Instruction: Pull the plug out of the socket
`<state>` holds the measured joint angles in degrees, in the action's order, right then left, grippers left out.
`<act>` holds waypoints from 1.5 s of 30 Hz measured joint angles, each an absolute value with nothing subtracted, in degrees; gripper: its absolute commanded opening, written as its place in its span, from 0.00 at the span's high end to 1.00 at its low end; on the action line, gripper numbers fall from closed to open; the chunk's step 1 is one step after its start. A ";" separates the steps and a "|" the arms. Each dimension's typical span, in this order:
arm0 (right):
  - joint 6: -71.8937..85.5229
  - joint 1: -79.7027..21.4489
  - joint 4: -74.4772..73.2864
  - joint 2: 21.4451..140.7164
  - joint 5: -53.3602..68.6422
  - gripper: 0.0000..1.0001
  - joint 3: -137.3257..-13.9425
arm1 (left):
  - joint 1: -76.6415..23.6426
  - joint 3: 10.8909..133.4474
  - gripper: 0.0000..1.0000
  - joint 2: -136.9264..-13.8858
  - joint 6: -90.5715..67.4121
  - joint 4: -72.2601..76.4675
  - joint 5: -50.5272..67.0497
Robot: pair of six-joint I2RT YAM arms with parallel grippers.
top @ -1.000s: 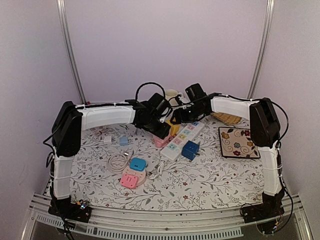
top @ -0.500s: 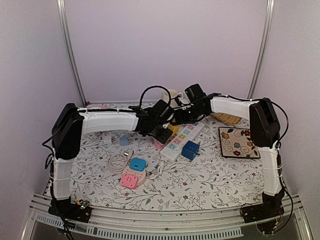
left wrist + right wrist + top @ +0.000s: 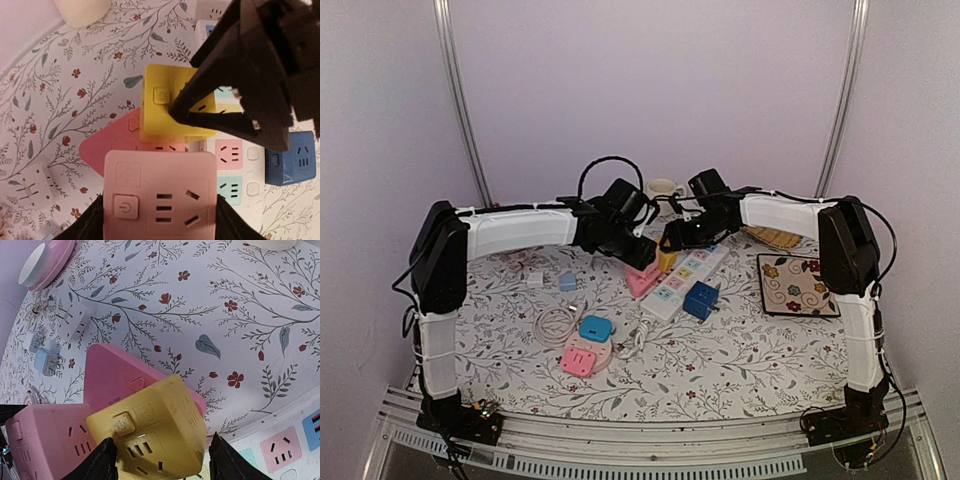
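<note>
My left gripper [image 3: 160, 220] is shut on a pink cube plug [image 3: 160, 197], its fingers [image 3: 92, 222] pressing both sides. The plug hangs just above the pink triangular socket [image 3: 107, 145] lying on the flowered cloth. A yellow cube plug [image 3: 155, 432] sits on that same socket, with my right gripper [image 3: 160, 460] shut around it. In the top view both grippers meet at the table's middle back: the left gripper [image 3: 638, 252], the right gripper [image 3: 670, 245], the yellow plug [image 3: 667, 262] and the socket [image 3: 642, 282] below them.
A white power strip [image 3: 688, 272] with coloured outlets lies right of the socket, a blue cube [image 3: 701, 299] beside it. Nearer me lie a pink and blue socket [image 3: 585, 350] and a coiled white cable [image 3: 555, 322]. A flowered coaster [image 3: 793, 284] sits right, a mug [image 3: 663, 188] at the back.
My left arm has drawn up and back to the left with the pink cube plug in its grip. The right gripper has stayed on the yellow plug.
</note>
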<state>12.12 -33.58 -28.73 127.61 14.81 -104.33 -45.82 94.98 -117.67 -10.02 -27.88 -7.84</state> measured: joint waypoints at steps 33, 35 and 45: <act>11.07 -34.13 -35.79 128.90 12.10 0.33 -110.34 | -27.31 72.71 0.96 -98.02 -29.41 -22.65 -3.99; 10.87 -34.13 -35.79 128.90 12.05 0.32 -110.52 | -24.95 67.90 0.95 -95.00 -33.04 -21.80 -2.20; 10.02 -34.13 -35.51 128.90 12.10 0.22 -111.28 | -19.20 44.25 0.94 -76.71 -48.14 -19.31 1.10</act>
